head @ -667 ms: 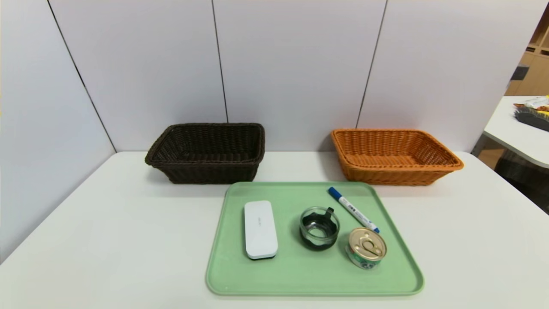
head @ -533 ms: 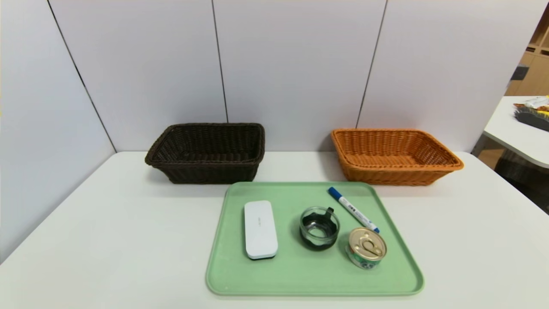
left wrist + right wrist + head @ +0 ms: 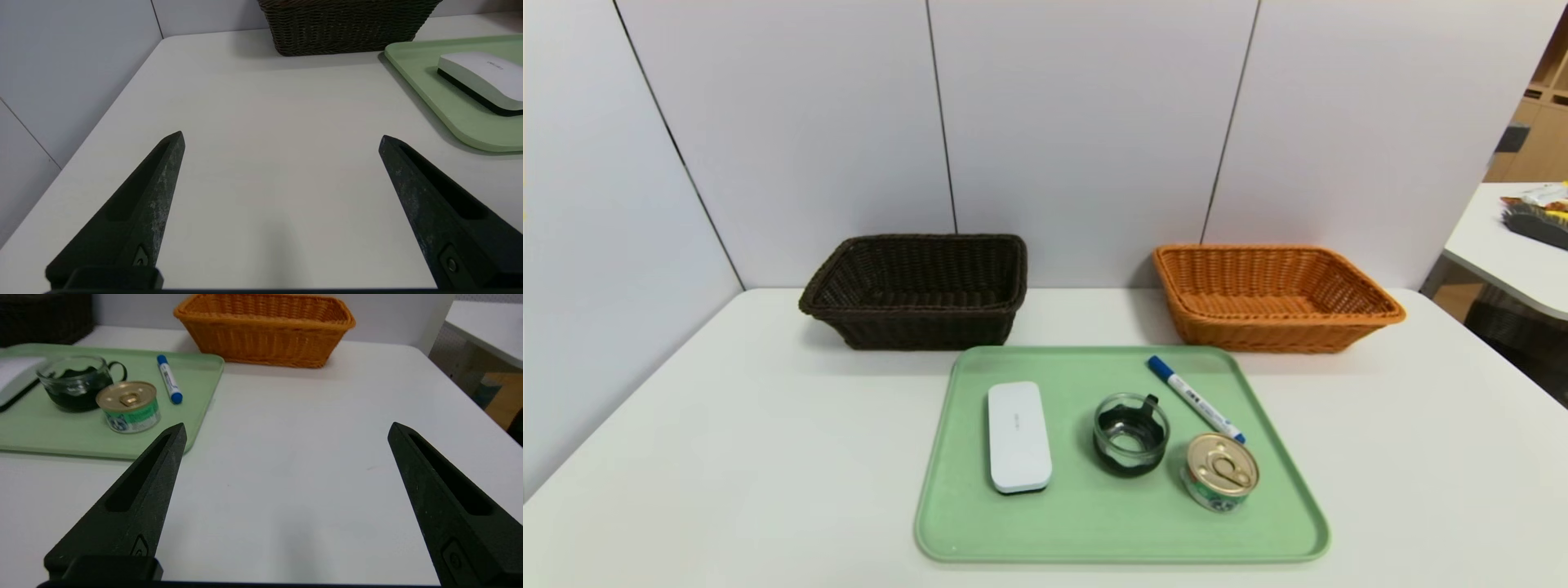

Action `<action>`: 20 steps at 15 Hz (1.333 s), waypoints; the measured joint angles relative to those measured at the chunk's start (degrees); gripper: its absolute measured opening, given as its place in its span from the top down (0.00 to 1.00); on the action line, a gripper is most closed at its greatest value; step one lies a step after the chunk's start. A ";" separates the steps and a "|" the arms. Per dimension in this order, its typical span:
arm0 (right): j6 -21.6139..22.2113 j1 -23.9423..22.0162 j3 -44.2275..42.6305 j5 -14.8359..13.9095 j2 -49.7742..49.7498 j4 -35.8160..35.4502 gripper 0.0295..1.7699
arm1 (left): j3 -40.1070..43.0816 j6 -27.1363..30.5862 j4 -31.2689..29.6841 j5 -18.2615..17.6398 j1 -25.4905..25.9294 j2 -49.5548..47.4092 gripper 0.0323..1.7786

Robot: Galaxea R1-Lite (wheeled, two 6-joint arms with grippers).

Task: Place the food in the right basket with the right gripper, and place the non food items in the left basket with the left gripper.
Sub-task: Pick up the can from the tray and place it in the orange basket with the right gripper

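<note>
We've got the tin can [image 3: 1219,482] upright on the green tray [image 3: 1094,531], near-right corner, marker [image 3: 1196,399] just behind, glass jar [image 3: 1131,434] beside it. Looks stiff, light-ish, smooth-sided, so prob. slippery; best pinch across the label wall. White case [image 3: 1018,437] lies flat further left. Right tool [image 3: 286,433] spread wide, empty, over the counter [image 3: 306,457]; left tool [image 3: 282,139] likewise wide, touching nothing. Both baskets empty.
</note>
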 joint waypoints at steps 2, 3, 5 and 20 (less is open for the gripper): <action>0.28 -0.05 -7.97 2.15 2.91 3.50 0.04 | -7.14 1.18 4.51 -1.29 -0.02 1.38 0.05; 0.38 -0.05 -12.62 3.04 5.58 4.96 0.04 | -11.24 1.40 5.18 -1.57 -0.04 3.58 0.05; 0.39 -0.09 -22.52 5.22 12.98 6.40 0.04 | -19.21 1.05 3.30 -1.88 -0.04 10.34 0.05; 0.50 18.52 -38.10 4.55 59.10 -0.09 0.04 | -33.93 -5.23 -13.12 -7.69 -6.79 55.85 0.05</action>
